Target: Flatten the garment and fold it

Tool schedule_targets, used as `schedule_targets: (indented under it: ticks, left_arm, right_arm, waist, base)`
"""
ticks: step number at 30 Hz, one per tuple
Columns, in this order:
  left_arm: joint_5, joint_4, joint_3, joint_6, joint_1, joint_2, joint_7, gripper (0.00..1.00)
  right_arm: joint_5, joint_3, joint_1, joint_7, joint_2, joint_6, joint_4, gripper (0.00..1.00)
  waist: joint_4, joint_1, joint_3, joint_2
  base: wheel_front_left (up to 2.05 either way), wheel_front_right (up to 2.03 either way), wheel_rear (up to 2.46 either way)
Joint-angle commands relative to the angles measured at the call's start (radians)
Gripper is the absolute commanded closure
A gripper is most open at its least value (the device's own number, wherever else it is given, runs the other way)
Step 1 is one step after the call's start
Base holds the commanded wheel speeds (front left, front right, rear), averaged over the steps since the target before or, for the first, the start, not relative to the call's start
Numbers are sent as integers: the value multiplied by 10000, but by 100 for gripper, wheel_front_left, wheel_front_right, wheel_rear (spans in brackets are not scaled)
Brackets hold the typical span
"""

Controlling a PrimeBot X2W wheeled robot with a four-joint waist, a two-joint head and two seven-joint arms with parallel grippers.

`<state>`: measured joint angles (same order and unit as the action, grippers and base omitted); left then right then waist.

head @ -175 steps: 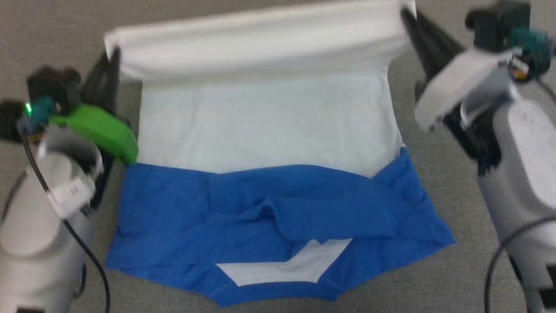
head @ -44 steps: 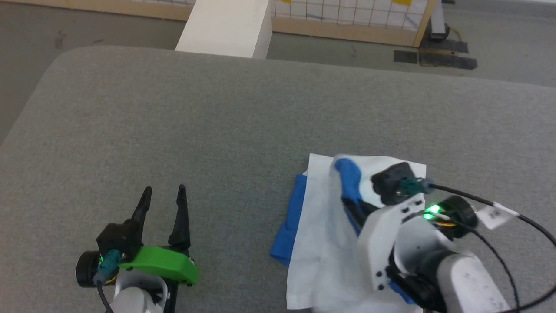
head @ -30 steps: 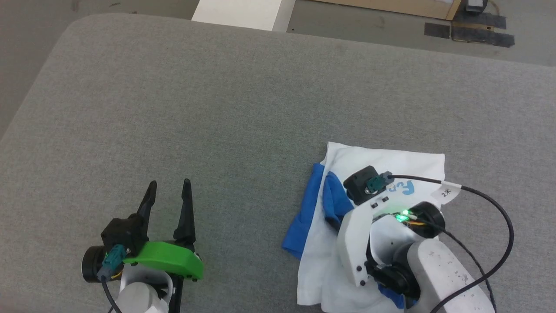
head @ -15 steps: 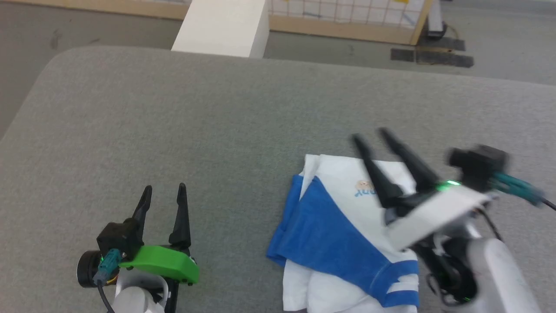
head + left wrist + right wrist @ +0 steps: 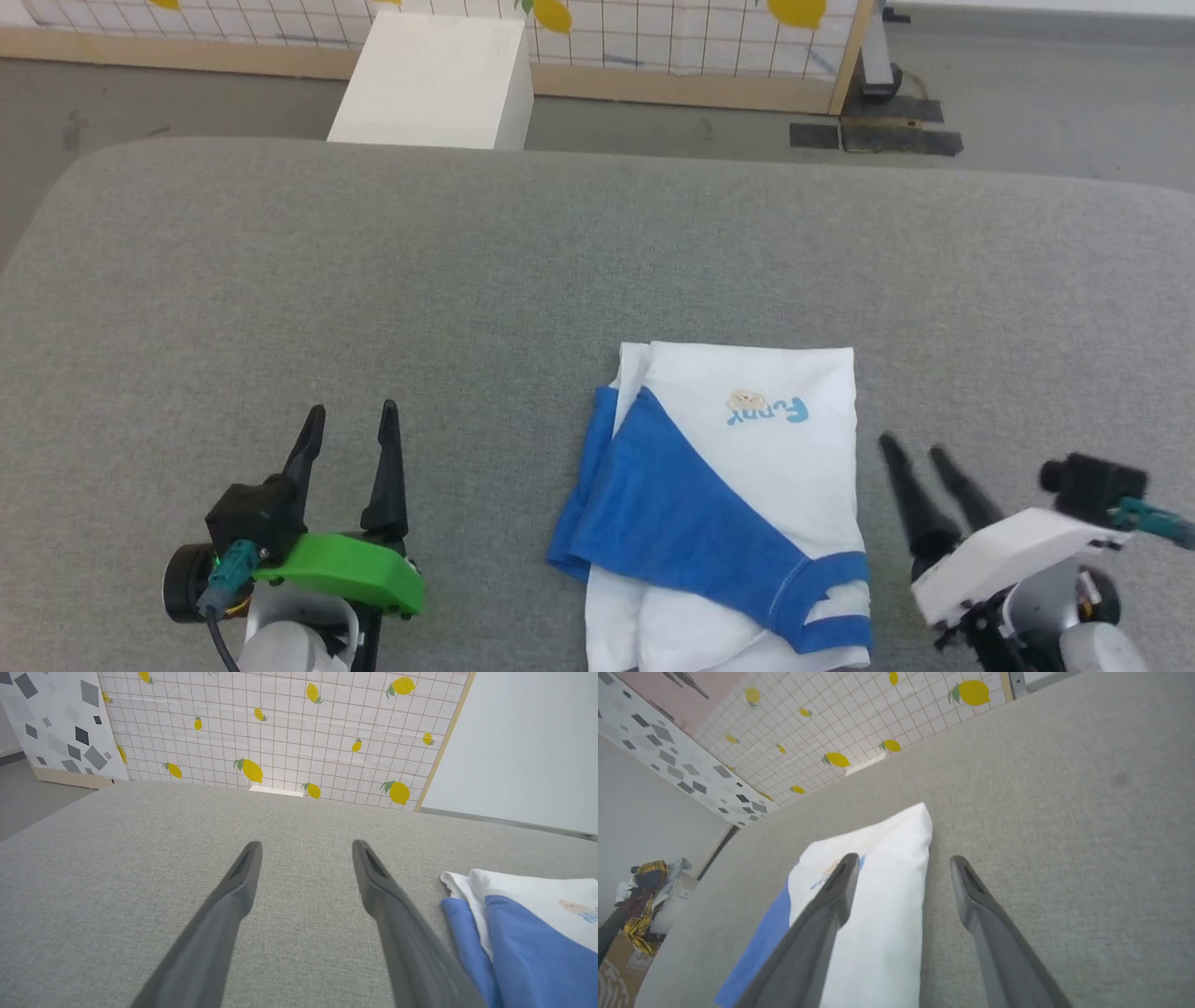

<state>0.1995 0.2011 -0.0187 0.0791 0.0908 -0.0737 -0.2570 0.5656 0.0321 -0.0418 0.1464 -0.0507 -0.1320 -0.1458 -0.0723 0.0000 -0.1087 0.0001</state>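
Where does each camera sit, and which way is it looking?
Head view: on the robot's head, looking forward and down at the grey surface and folded garment; left claw and right claw show, both open.
Left wrist view: on the left wrist, looking along that claw across the surface towards a lemon-patterned wall.
Right wrist view: on the right wrist, looking along that claw, tilted, past the garment.
Shared: all three see the garment and that wall.

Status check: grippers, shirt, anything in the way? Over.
Left gripper jaws open, empty, left of shirt. Right gripper jaws open, empty, beside its right edge. Shirt folded, lying on grey pad. Nothing in the way.
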Motion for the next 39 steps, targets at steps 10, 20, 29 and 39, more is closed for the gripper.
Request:
schedule_targets:
  ticks: [10, 20, 29, 39]
  left_arm:
    - [-137, 0, -83, 63, 31, 34, -47, 0]
    - [-152, 107, -4, 82, -74, 71, -47, 0]
    - [-182, -171, 217, 16, -401, 57, -47, 0]
    - [-343, -696, 246, -48, 41, 33, -47, 0]
  right_arm:
    - [303, -576, -693, 1868, 5, 13, -1780, 0]
    - [-31, -755, -829, 2567, 5, 13, -2164, 100]
    - [-3279, -1312, -1132, 3576, -1, 13, -642, 100]
    - [-5357, -2678, -3095, 4927, -2772, 13, 196, 100]
  waist:
    - [-261, 0, -230, -1]
    - [-308, 0, -124, -1]
    - [681, 0, -25, -1]
    - [2491, 0, -897, -1]
  base:
    - [0, 0, 0]
    - [0, 0, 0]
    - [0, 0, 0]
    - [0, 0, 0]
